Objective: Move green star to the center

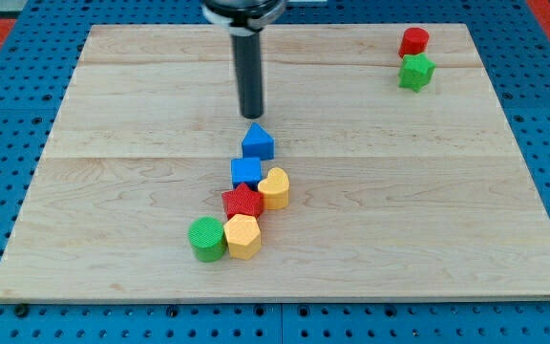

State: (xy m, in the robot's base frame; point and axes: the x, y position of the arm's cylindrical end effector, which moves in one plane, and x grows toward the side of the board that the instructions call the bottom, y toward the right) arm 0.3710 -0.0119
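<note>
The green star (415, 72) lies near the view's top right corner of the wooden board (428, 229), just below and touching a red cylinder (413, 41). My tip (252, 116) stands near the board's middle, far to the left of the green star. It is just above a blue triangular block (258, 142), with a small gap between them.
Below the blue triangular block a cluster runs down the view: a blue cube (246, 172), a yellow heart (274, 188), a red star (243, 203), a yellow hexagon (243, 236) and a green cylinder (207, 239).
</note>
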